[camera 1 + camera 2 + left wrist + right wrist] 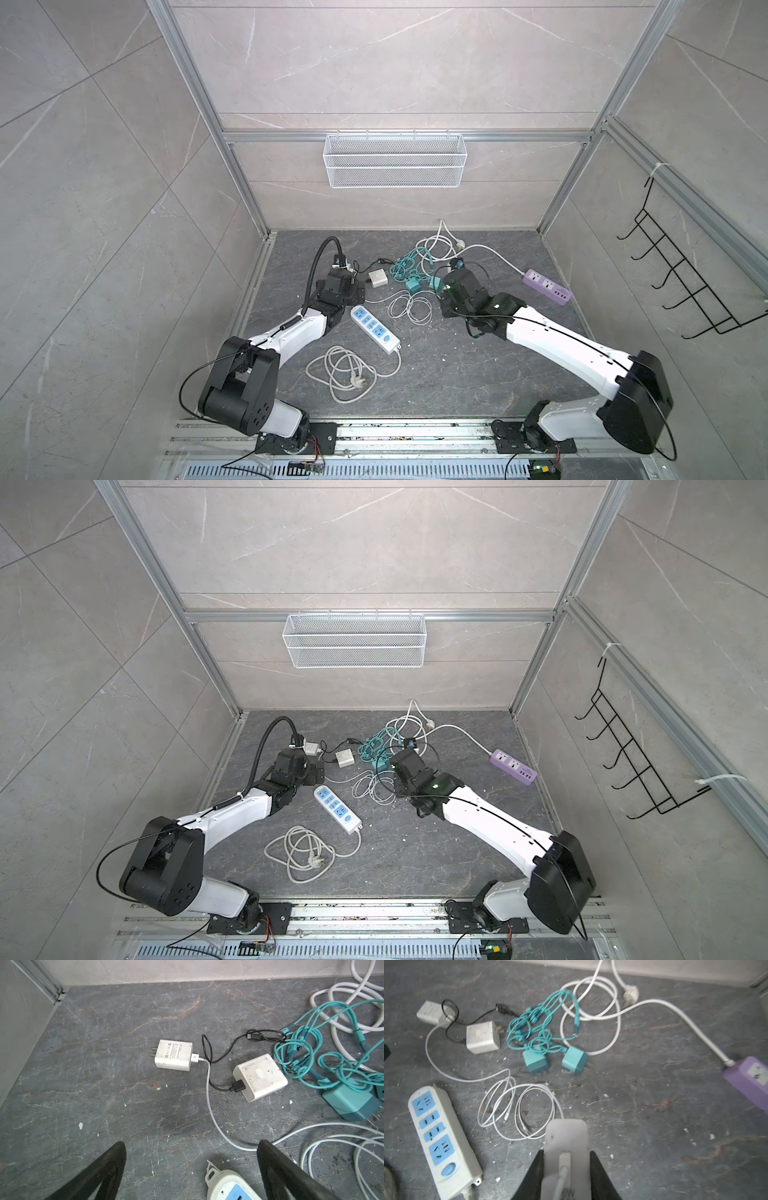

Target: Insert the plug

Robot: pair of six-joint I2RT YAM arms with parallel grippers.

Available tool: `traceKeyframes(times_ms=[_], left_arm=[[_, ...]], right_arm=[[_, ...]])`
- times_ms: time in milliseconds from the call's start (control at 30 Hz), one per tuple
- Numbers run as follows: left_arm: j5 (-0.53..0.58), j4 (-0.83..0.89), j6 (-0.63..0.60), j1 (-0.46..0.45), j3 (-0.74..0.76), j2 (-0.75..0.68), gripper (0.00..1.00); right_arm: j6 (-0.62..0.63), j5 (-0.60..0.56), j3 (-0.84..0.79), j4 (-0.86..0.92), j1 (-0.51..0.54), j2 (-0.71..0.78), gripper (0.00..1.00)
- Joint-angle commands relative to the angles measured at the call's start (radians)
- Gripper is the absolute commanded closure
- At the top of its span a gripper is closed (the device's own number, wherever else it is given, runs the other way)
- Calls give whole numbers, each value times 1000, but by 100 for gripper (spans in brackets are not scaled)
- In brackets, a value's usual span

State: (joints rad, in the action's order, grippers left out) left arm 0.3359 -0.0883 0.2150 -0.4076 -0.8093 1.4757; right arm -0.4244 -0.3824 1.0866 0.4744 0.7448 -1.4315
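In both top views: blue-and-white power strip (376, 328) flat on the worktop (457, 374), every socket free.

Left wrist view: left gripper (192, 1144) spread wide, empty, above bare worktop.

Right wrist view: right gripper (566, 1154) pinching the white plug (566, 1134), off to one side of the strip, prongs out of sight.

Carrying step, seemingly. Next calls for lining the prongs up over a free socket, then pressing straight in.

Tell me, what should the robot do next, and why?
Probably swing the right gripper toward the white-and-blue power strip: it is shut on a white charger that is not yet plugged in, while the left gripper hangs open and empty.
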Motion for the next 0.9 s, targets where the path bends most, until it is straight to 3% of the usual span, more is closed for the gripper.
traceKeyframes(times_ms=[0,300,567,867], left_arm=[[-15,-32,78,11,12,14,0],[-173,-88,170,77,22,79,2],[-214,-190,203,92,56,118,5],[-288,-262,221,99,38,193,13]], right_arm=[[-61,31,19,-72,42,-77,89],[-286,77,52,-137,123,-155,89],[-444,24,79,-106,192,-226,89],[-501,98,114,-147,274,-271,88]])
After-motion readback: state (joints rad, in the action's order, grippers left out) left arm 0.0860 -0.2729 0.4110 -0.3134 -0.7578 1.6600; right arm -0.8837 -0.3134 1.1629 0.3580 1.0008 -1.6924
